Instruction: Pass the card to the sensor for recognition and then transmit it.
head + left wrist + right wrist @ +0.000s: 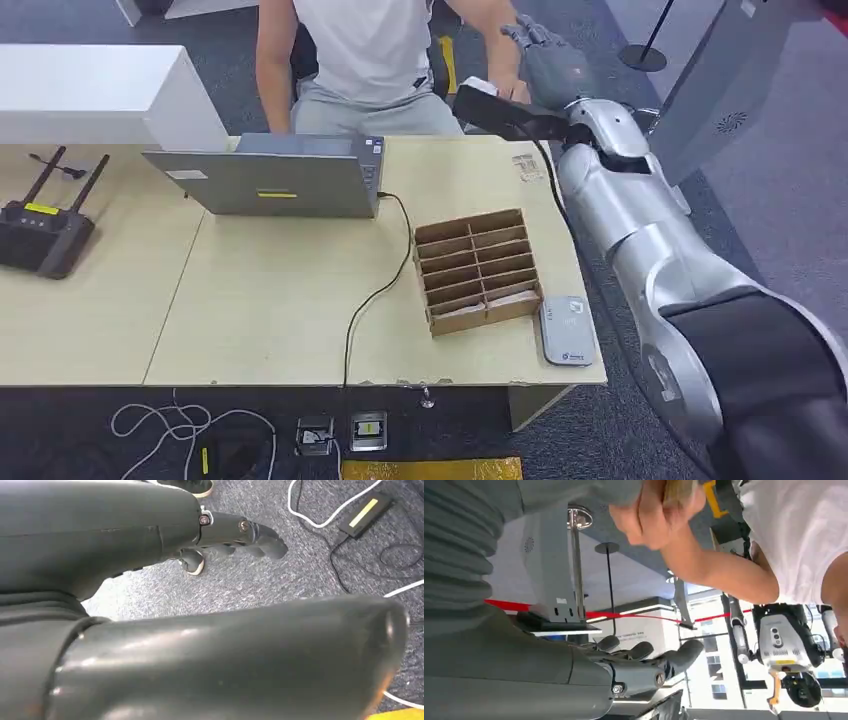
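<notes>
The right robot hand (545,50) is raised beyond the surface (280,300), fingers spread and empty. Just beside it, a person's hand (651,515) grips the tan card (676,491). The left robot hand (240,535) hangs over carpet, fingers loosely apart and empty. The card reader (567,330) lies beside the cardboard divider box (478,268).

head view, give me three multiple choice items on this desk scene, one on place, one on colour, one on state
1. Where does the card reader lie?
A. beside the cardboard box, near the table's front edge
B. on the laptop
C. inside the box

2. What colour is the router?
A. white
B. black
C. red

3. How is the laptop?
A. shut flat
B. open
C. upside down

Answers:
1 A, it sits just by the box at the near corner.
2 B, its body and antennas are black.
3 B, the lid stands up.
</notes>
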`<state>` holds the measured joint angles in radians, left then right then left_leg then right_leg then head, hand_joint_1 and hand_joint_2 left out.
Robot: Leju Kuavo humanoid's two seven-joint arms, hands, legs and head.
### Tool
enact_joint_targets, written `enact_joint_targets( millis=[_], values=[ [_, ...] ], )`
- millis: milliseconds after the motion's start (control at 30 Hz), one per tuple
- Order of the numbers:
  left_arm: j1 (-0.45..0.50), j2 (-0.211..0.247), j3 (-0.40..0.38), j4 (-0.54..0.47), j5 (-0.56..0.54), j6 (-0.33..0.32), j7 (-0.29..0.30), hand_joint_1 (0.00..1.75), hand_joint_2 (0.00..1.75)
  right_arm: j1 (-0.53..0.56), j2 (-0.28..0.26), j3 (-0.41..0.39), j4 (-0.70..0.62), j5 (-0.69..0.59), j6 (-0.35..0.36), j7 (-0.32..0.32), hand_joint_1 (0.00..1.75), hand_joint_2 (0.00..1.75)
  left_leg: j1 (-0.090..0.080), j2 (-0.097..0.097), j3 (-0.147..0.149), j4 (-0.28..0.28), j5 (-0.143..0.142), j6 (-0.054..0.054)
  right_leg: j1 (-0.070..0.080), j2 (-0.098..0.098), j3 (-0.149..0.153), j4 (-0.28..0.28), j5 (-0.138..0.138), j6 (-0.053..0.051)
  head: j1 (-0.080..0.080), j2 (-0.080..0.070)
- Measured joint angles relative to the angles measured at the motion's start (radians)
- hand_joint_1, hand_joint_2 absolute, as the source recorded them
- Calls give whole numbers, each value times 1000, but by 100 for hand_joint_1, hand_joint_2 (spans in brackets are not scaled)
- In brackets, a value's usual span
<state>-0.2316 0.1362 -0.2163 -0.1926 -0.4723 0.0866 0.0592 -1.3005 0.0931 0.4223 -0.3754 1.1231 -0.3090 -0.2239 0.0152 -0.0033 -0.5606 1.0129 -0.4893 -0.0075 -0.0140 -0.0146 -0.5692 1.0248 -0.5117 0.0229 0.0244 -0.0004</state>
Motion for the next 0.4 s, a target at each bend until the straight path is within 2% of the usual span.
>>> enact_joint_targets(
  millis=[300,333,400],
  values=[
    [5,8,0,0,2,2,0,0,0,-28,-15,-3,16,-27,-80,-29,0,175,0,0,0,0,0,0,0,1,-1,0,0,0,0,0],
    [9,10,0,0,6,4,0,0,0,-33,-20,-4,16,-27,-109,-31,0,0,0,0,0,0,0,0,0,1,-1,0,0,0,0,0],
    [18,11,3,0,19,13,0,0,0,-51,-36,-6,16,-37,-164,-42,0,0,0,0,0,0,0,0,0,2,-1,0,0,0,0,0]
  ],
)
